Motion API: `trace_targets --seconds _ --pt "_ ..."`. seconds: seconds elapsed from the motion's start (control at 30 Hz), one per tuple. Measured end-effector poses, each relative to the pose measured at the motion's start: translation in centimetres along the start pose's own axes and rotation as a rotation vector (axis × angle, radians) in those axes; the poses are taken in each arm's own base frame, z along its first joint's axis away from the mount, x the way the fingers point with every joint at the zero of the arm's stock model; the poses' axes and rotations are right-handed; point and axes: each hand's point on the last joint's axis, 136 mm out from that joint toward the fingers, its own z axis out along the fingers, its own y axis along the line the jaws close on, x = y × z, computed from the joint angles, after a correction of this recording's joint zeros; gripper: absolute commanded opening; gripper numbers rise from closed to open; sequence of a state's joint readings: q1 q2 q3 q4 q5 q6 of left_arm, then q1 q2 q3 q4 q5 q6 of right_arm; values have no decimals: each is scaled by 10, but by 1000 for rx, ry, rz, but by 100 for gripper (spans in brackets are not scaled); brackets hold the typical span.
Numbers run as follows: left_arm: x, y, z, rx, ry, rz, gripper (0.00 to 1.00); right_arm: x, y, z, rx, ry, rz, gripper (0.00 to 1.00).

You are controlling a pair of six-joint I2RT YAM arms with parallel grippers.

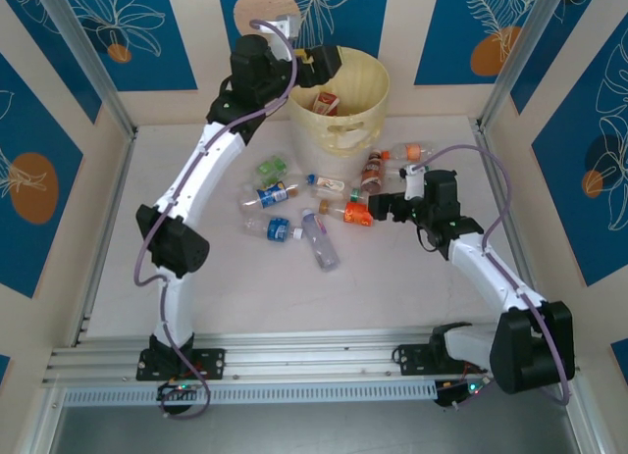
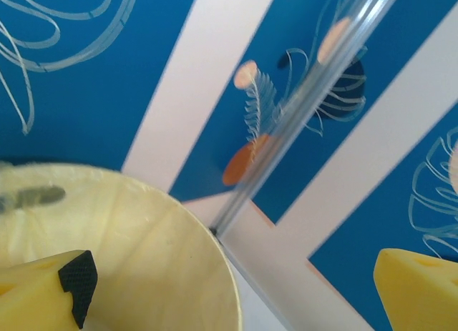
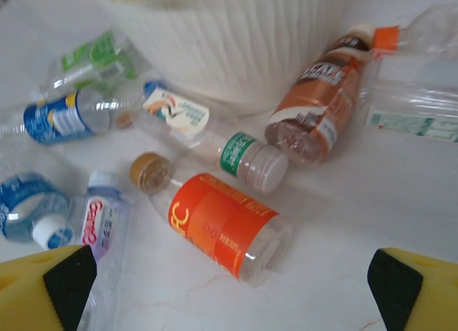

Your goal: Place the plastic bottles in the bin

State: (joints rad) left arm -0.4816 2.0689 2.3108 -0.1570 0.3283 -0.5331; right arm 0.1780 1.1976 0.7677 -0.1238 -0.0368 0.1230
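My right pincer gapes empty just short of the orange-labelled bottle on the worktop near the bin; I should straddle its middle squarely. My left pincer, open and empty, hovers above the bin.

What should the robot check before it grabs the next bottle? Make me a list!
1. Right hand open and empty: ok.
2. Orange-labelled bottle lying just ahead of that hand: ok.
3. That bottle free of the green-banded bottle beside it: cannot tell.
4. Left hand open and empty above the bin: ok.
5. The bin stands upright with space, one red-labelled bottle inside: ok.
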Motion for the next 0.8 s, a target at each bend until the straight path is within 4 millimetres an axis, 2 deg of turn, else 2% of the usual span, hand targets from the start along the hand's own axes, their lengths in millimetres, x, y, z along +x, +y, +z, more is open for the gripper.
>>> trace_targets --seconds 0.2,0.3,0.43,0.6,0.8 --pt "44 1 -14 27 134 -34 100 19 12 18 -69 105 -159 99" --pt "66 5 -30 15 169 -51 100 29 19 28 -95 162 -221 99" --pt "91 10 -59 -10 180 -57 100 46 29 43 -134 255 -309 99" --pt "107 13 -92 -43 153 -39 100 70 39 57 -181 372 -404 99" --pt "146 42 -139 -182 130 -25 100 72 34 76 -144 447 -529 100"
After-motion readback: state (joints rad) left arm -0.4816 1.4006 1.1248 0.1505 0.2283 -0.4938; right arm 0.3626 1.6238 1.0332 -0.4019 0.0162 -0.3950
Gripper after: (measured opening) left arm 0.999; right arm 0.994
